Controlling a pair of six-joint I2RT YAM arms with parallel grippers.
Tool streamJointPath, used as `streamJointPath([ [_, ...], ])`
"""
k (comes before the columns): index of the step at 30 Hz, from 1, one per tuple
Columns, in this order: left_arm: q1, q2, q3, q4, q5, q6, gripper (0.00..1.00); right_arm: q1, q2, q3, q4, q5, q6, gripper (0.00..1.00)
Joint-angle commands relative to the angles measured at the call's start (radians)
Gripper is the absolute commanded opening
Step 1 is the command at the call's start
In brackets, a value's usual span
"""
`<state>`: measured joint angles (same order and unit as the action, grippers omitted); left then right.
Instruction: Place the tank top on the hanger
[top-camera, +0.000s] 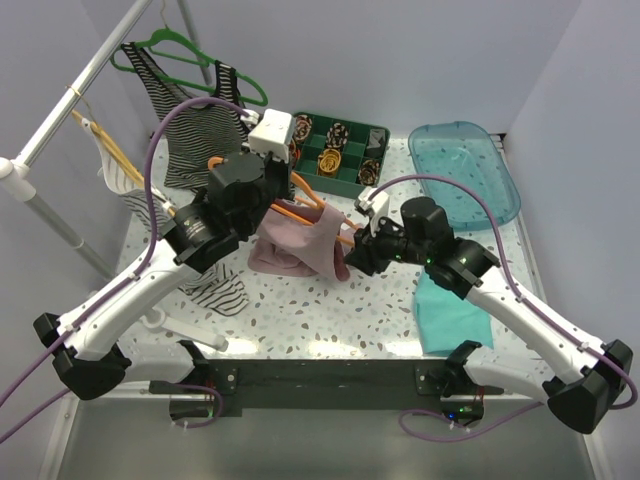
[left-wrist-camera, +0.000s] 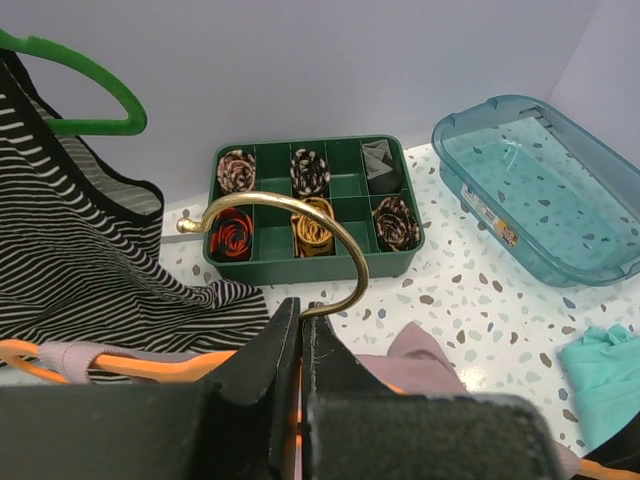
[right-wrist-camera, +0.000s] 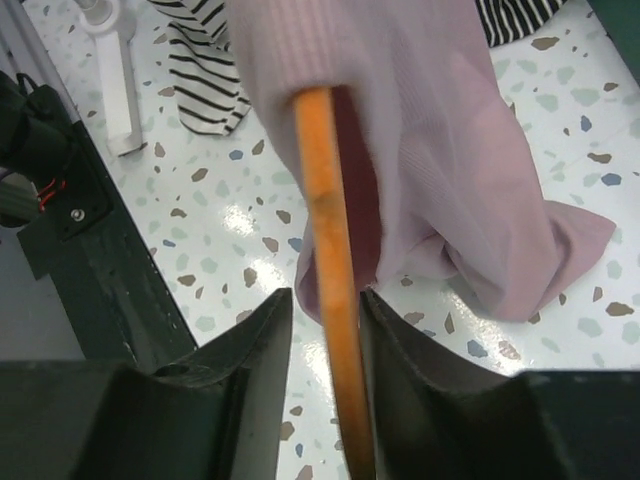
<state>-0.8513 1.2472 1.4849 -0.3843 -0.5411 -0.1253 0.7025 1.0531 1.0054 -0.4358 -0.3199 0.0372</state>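
The dusty-pink tank top (top-camera: 300, 245) hangs from the orange hanger (top-camera: 300, 212) mid-table, with its lower part bunched on the tabletop. My left gripper (top-camera: 285, 195) is shut on the neck of the hanger; in the left wrist view the gold metal hook (left-wrist-camera: 300, 205) rises out of the closed gripper (left-wrist-camera: 302, 310). My right gripper (top-camera: 358, 245) is at the hanger's right end. In the right wrist view the orange hanger arm (right-wrist-camera: 325, 200) runs between the open gripper's (right-wrist-camera: 325, 300) jaws, against the right finger, with a gap on the left. The pink fabric (right-wrist-camera: 430, 150) covers the arm's far end.
A green compartment tray (top-camera: 340, 150) and a teal bin (top-camera: 465, 170) stand at the back. A flat teal cloth (top-camera: 445, 315) lies under the right arm. Striped tank tops (top-camera: 195, 120) hang from the rail (top-camera: 80, 90) on the left.
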Motion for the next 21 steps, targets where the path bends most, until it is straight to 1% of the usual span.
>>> streamJointPath([
  [1,0.000,-0.026,0.051,0.053,-0.026,0.035,0.00,0.006,-0.033,0.038,0.020,0.073,-0.003,0.33],
  [6,0.001,-0.026,0.048,0.050,-0.022,0.033,0.00,0.006,-0.047,0.042,0.040,0.073,-0.002,0.30],
  [10,0.000,-0.023,0.044,0.053,-0.014,0.029,0.00,0.006,-0.048,0.033,0.065,0.064,0.007,0.22],
  [12,0.001,-0.019,0.043,0.053,-0.016,0.027,0.00,0.008,-0.053,0.029,0.089,0.036,0.015,0.20],
  [15,0.001,-0.017,0.041,0.056,-0.014,0.026,0.00,0.008,-0.039,0.042,0.086,0.022,0.015,0.10],
  [16,0.000,-0.017,0.043,0.058,-0.014,0.024,0.00,0.006,-0.039,0.042,0.086,0.021,0.015,0.03],
  [17,0.001,-0.017,0.043,0.056,-0.017,0.024,0.00,0.008,-0.035,0.044,0.088,0.019,0.015,0.00],
  [21,0.001,-0.017,0.044,0.059,-0.025,0.023,0.00,0.009,-0.041,0.044,0.091,0.018,0.015,0.00],
])
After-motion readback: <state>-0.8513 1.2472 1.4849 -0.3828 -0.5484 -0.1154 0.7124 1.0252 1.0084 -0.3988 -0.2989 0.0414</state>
